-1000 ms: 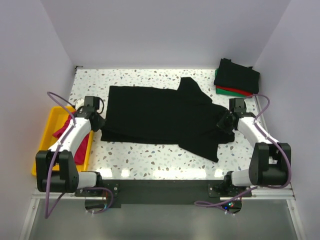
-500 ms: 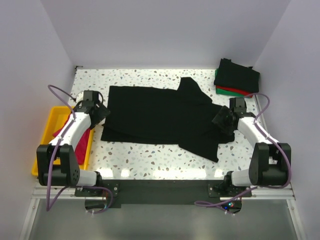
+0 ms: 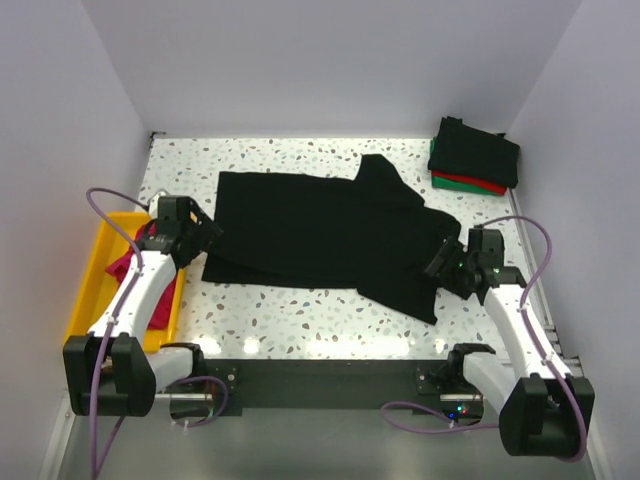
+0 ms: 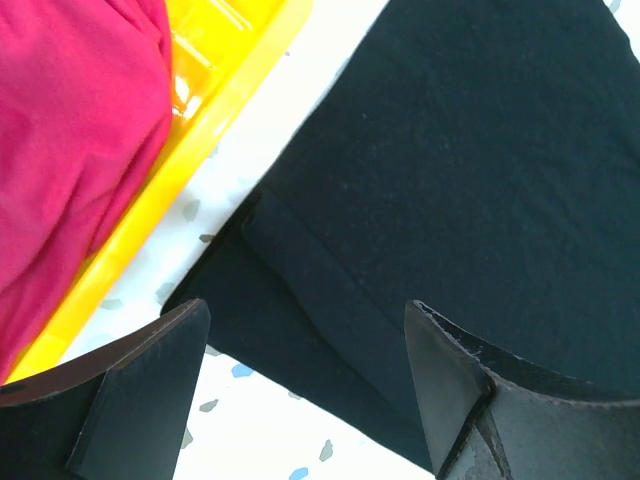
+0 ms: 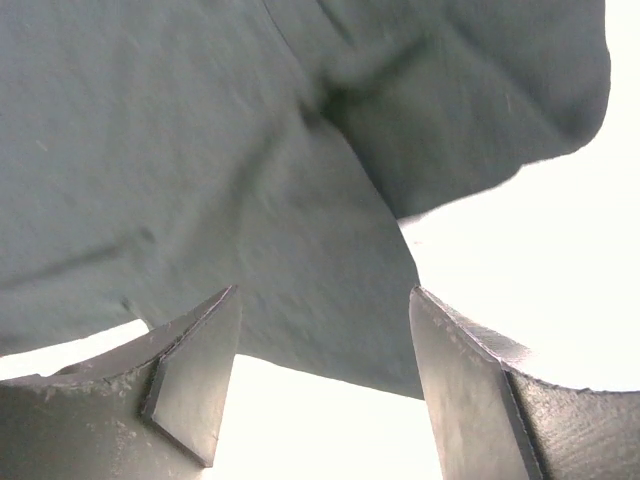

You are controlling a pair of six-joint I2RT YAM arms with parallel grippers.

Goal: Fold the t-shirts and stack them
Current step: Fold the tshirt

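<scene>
A large black t-shirt (image 3: 320,235) lies spread flat across the middle of the table, partly folded, one sleeve pointing to the back. My left gripper (image 3: 203,236) hovers open over the shirt's left near corner (image 4: 300,290), nothing between its fingers (image 4: 150,385). At the shirt's right side my right gripper (image 3: 441,266) stands open above a rumpled edge of the cloth (image 5: 200,150), its fingertips (image 5: 455,390) apart and empty. A magenta-pink t-shirt (image 4: 70,130) lies bunched in the tray. Folded t-shirts are stacked at the back right: black on top (image 3: 475,150), red and green edges below (image 3: 468,184).
A yellow plastic tray (image 3: 93,268) sits along the table's left edge, close beside my left arm. White walls close in the table on the left, back and right. Speckled tabletop (image 3: 300,315) shows in front of the black shirt.
Both grippers were shut on the black shirt's edges and have opened, letting go. The right arm has drawn back toward the near edge; the shirt stays flat.
</scene>
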